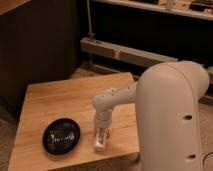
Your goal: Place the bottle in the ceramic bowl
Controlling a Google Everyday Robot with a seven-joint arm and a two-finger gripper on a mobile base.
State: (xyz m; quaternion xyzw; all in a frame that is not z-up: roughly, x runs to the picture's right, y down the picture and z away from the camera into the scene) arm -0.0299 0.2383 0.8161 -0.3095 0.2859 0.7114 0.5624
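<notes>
The ceramic bowl (61, 135) is a shallow glossy black dish near the front left of the wooden table (55, 97). The bottle (100, 141) is small and white and lies on the table just right of the bowl, near the front edge. My gripper (101, 135) hangs straight down from the white arm, right over the bottle and around or touching it. The bottle's upper part is hidden by the gripper.
My bulky white arm (170, 115) fills the right side and covers the table's right edge. A dark wall panel stands behind the table to the left. A metal shelf frame (125, 52) runs along the back.
</notes>
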